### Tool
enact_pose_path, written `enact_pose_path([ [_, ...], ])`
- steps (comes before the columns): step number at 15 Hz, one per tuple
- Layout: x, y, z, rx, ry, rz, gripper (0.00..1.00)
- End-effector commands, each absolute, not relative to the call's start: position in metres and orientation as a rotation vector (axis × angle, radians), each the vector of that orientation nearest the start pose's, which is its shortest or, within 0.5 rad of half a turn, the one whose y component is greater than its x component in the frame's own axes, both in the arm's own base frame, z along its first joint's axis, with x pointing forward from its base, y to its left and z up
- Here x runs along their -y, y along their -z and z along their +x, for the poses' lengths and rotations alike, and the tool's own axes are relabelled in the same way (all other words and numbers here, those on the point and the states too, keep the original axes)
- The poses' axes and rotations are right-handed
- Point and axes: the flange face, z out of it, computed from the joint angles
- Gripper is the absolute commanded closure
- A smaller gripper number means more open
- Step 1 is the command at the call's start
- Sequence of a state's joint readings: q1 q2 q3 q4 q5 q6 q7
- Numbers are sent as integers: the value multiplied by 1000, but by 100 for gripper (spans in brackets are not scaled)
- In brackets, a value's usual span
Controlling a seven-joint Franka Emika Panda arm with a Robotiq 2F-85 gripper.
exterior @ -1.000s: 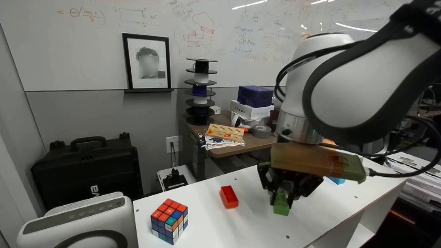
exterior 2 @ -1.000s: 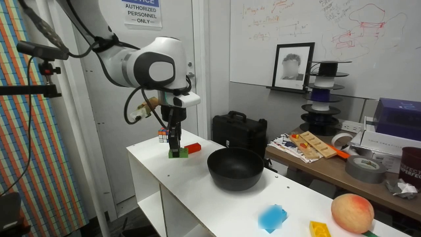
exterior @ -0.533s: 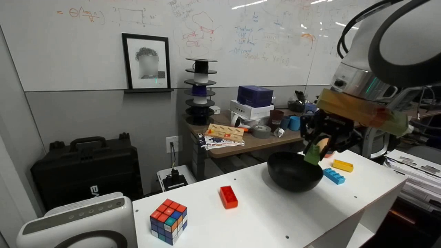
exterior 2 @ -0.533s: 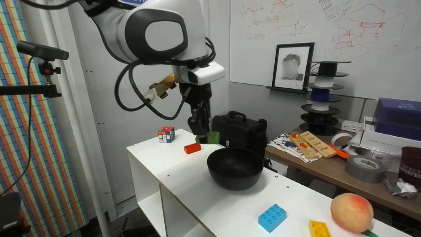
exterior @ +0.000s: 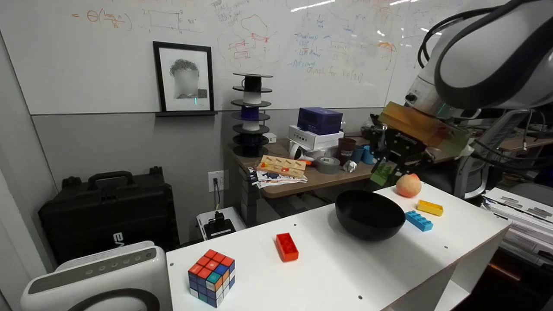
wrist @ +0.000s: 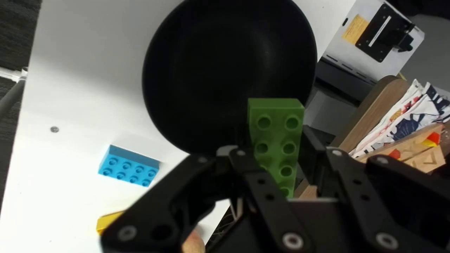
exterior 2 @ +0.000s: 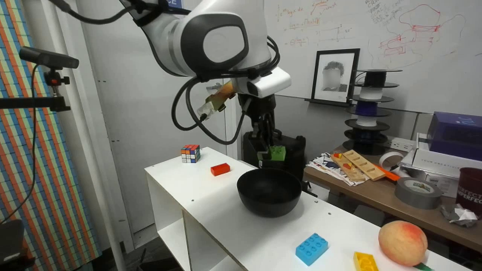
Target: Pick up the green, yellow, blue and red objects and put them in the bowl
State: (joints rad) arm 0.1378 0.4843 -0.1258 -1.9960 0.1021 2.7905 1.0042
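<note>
Hand (wrist: 276, 141) clamped on green block (exterior 2: 278, 153), which you hold higher than black bowl (exterior 2: 263, 207); whether directly over it, you can't tell. On your white counter (exterior: 319, 278), red block (exterior: 287, 247) lies between bowl and Rubik's cube (exterior: 211, 277); blue block (exterior 2: 311, 249) and yellow block (exterior: 430, 208) on bowl's opposite side, peach (exterior 2: 403, 242) near yellow.

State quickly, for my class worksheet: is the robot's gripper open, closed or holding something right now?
Gripper: closed, holding the green block.
</note>
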Motion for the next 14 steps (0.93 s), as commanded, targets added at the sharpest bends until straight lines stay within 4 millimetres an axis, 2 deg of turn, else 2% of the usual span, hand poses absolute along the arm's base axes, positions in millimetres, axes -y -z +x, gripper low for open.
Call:
enact_pose_path([
  [1,-21,-231,673,-1531,386,-2523,89],
  [3,-24,-221,681,-1537,348,-2533,89],
  [4,-27,-219,681,-1530,319,-2539,39],
  [5,-30,-218,681,-1528,305,-2546,38],
  [6,-34,-220,678,-1508,280,-2553,32],
  [10,-65,-233,662,-1369,178,-2640,0],
  [14,-106,-233,654,-1100,120,-2869,0],
])
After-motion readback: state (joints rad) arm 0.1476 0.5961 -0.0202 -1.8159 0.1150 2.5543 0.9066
